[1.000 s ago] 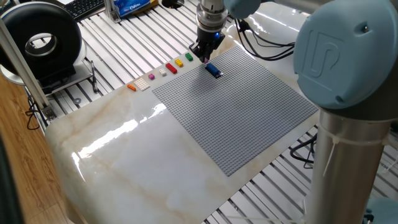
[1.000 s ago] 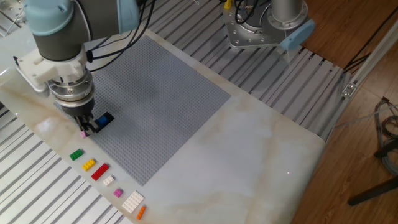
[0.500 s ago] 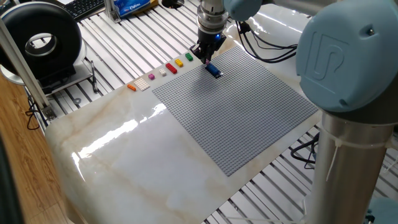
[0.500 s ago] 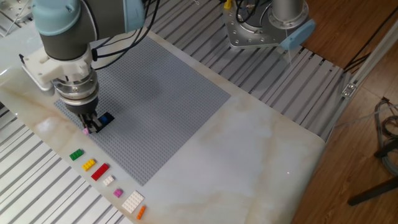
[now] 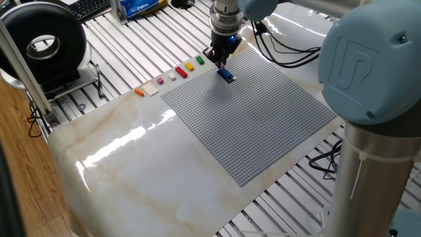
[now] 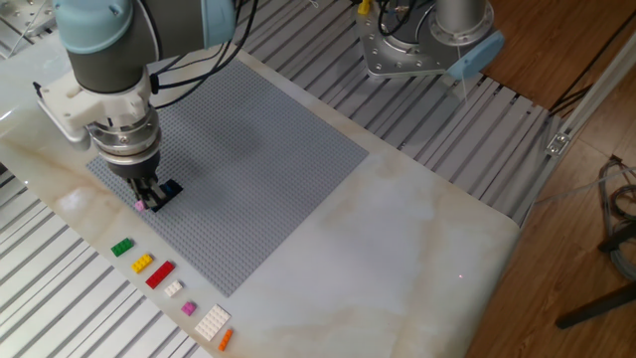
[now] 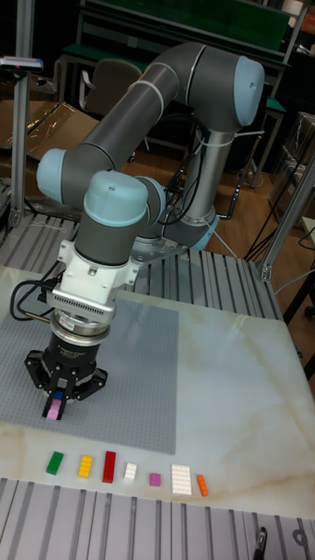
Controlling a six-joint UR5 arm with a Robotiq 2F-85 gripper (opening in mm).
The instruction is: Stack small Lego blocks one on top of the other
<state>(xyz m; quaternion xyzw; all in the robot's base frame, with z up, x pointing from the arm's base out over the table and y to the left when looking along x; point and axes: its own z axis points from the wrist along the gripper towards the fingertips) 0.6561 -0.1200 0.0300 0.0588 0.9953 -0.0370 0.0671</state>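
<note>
A marble tabletop (image 6: 397, 249) carries a grey baseplate (image 6: 248, 149). Over its corner the jaws (image 7: 56, 409) point straight down, closed on a pink-purple brick (image 7: 55, 409). Just beside their tips, a blue brick (image 5: 227, 76) sits on the baseplate. A row of loose bricks (image 7: 131, 471) lies on the tabletop, near the jaws.

Bright overhead light, glare on marble tabletop (image 5: 131, 141)

tabletop (image 5: 131, 164): glossy marble-look, reflective | baseplate (image 5: 263, 118): matt grey studded plastic | table frame (image 6: 60, 298): ribbed bare metal
</note>
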